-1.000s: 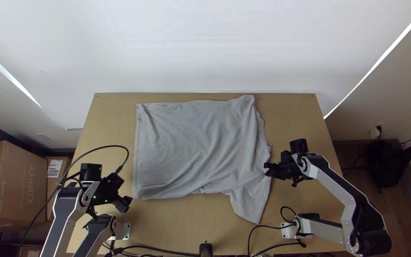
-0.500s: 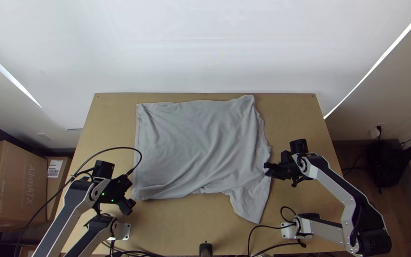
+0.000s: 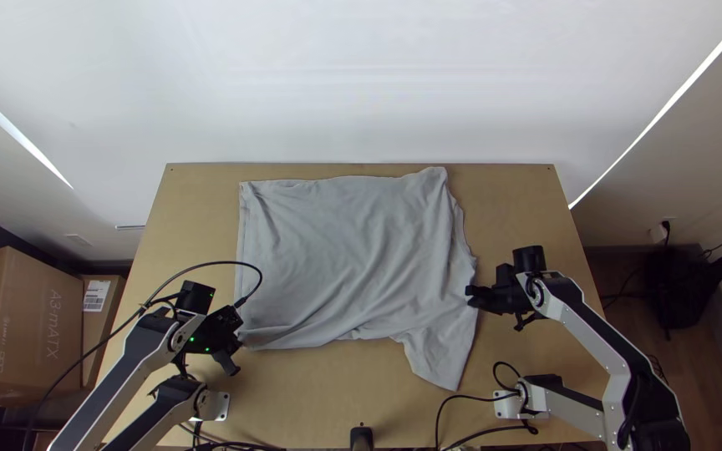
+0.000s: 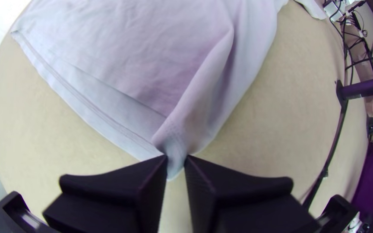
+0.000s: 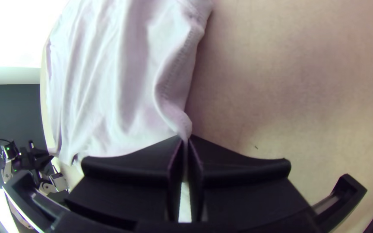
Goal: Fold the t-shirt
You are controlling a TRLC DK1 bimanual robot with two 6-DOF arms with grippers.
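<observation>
Light-grey cloth t-shirt [image 3: 344, 259]: lay long axis parallel to wooden tabletop's [image 3: 516, 205] near edge
Left black gripper [image 4: 177, 158]: pinched near hem corner
Right black gripper [image 5: 186, 137]: pinched opposite edge

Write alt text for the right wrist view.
Right claw pinching the edge of a pale, wrinkled t-shirt that lies on a light wooden table. The other arm shows farther off, beyond the cloth.
</observation>
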